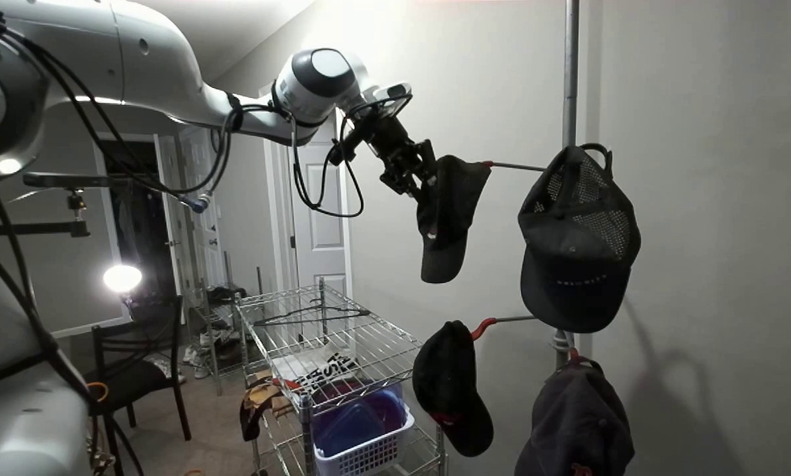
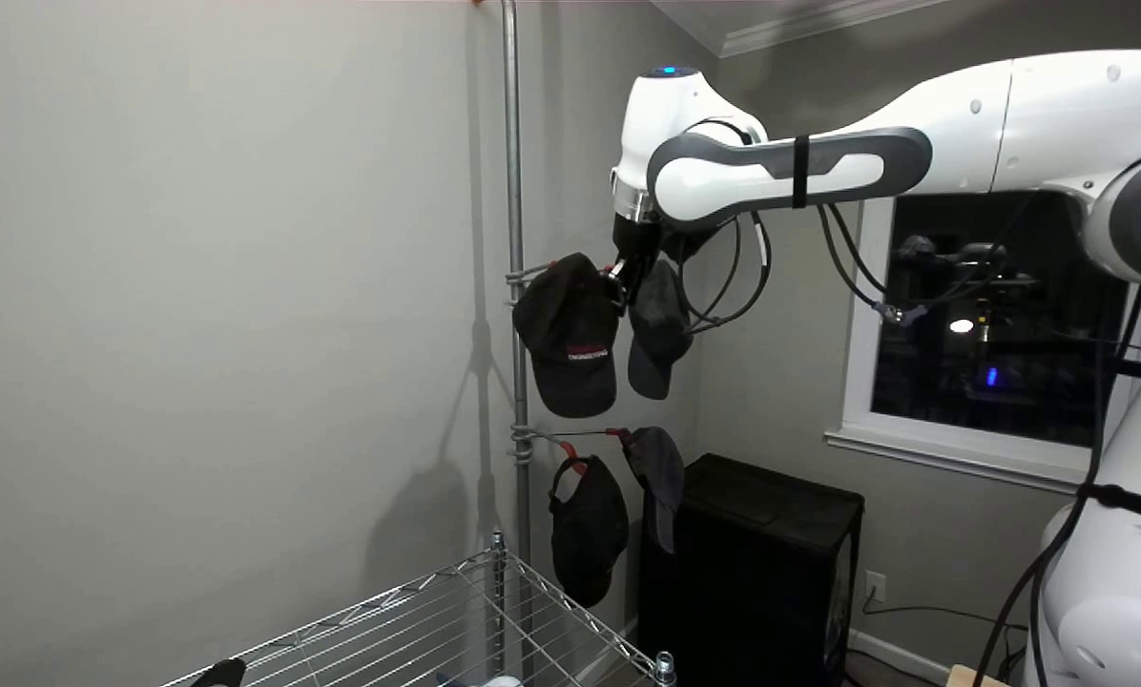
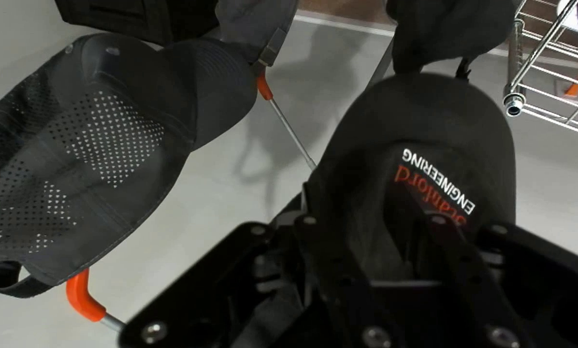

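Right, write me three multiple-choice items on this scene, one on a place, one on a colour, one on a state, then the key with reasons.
1. Where is the gripper?
A) At the white basket
B) At the ENGINEERING cap
C) At the door

2. What colour is the word ENGINEERING?
A) Green
B) Yellow
C) White

3. How is that cap?
A) Hanging, brim down
B) Hanging, brim up
C) Lying flat

Key:
1 B: the wrist view shows that cap directly in front of the gripper.
2 C: its letters stand out white on the dark fabric.
3 A: both exterior views show the brim pointing downward.
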Available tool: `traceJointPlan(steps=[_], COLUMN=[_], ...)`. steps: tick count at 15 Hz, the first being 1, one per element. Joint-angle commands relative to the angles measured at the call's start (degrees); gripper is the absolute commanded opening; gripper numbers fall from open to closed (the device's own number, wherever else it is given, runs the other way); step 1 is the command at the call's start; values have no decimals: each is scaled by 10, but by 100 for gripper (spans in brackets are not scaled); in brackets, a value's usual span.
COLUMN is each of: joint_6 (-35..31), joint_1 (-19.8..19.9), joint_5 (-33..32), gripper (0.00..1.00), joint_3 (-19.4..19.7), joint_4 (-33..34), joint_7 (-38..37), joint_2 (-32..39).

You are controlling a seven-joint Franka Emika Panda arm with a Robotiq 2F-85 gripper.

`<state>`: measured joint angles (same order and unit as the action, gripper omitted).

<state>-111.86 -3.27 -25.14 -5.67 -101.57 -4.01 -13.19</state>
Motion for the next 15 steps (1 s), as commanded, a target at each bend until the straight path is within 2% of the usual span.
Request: traceJointPlan(steps=[1,5,6,15], joint_6=[12,40,53,131], joint_1=[-4,-14,-15,-40], joint_5=[5,8,7,37], gripper=[70,95,98,100], joint_3=[-11,-26,-28,-25], joint_4=[-43,-108,-124,-246], joint_7=[3,16,17,23], joint_2=[-49,-119,-139,-270])
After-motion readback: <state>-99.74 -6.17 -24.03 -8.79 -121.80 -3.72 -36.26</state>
